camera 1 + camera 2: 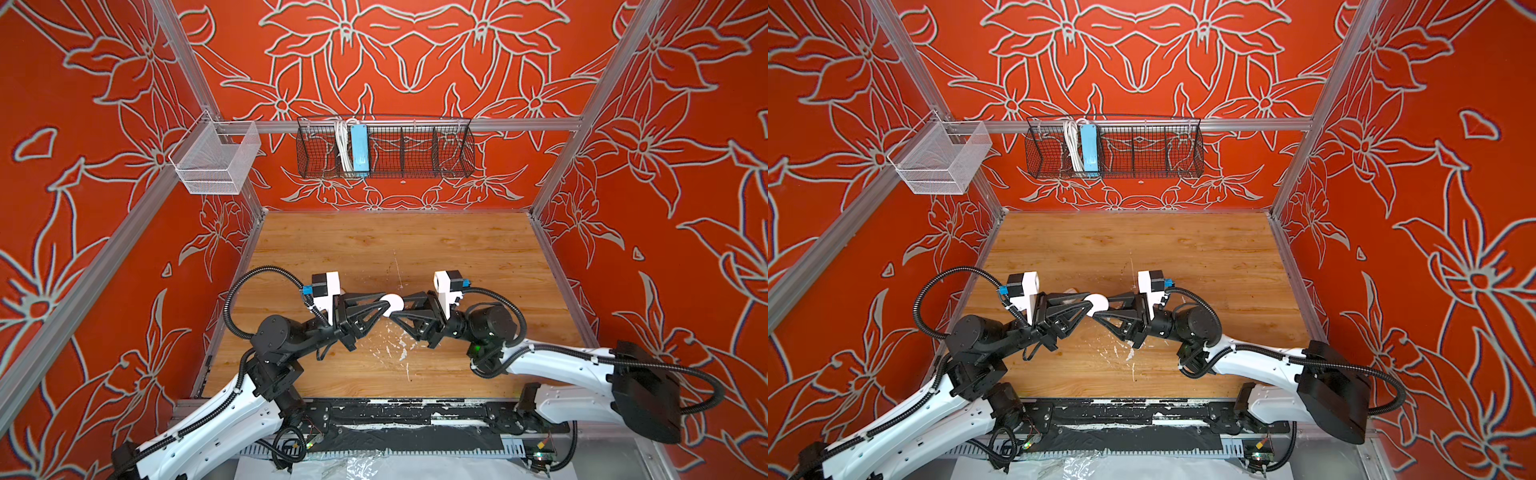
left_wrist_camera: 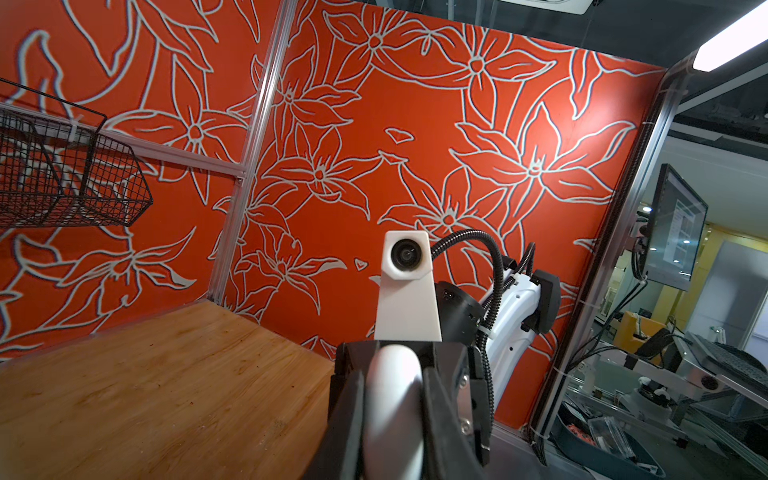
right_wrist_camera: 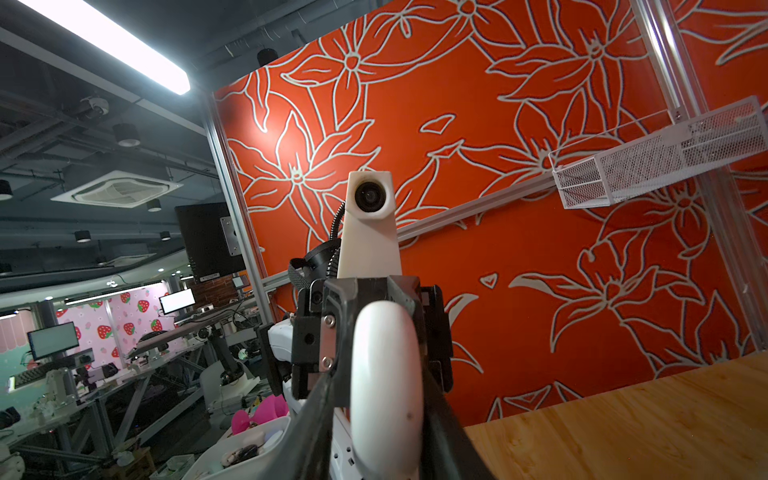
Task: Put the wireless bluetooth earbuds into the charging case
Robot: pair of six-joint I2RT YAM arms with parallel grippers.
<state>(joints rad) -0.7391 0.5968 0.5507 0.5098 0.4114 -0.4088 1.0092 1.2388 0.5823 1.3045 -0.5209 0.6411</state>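
Charging case (image 1: 393, 302) gripped between left pincer (image 1: 385, 304) and right pincer (image 1: 401, 308).

Charging case (image 1: 392, 303): white, glossy, smooth rounded shell; held clear of tabletop (image 1: 374, 249), clamped in left gripper (image 1: 385, 306), opposite end flanked by right gripper (image 1: 401, 308).

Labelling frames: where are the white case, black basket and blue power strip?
white case (image 1: 392, 304): top view, visible middle.
black basket (image 1: 453, 158): top view, front mesh.
blue power strip (image 1: 359, 151): top view, mid-body.
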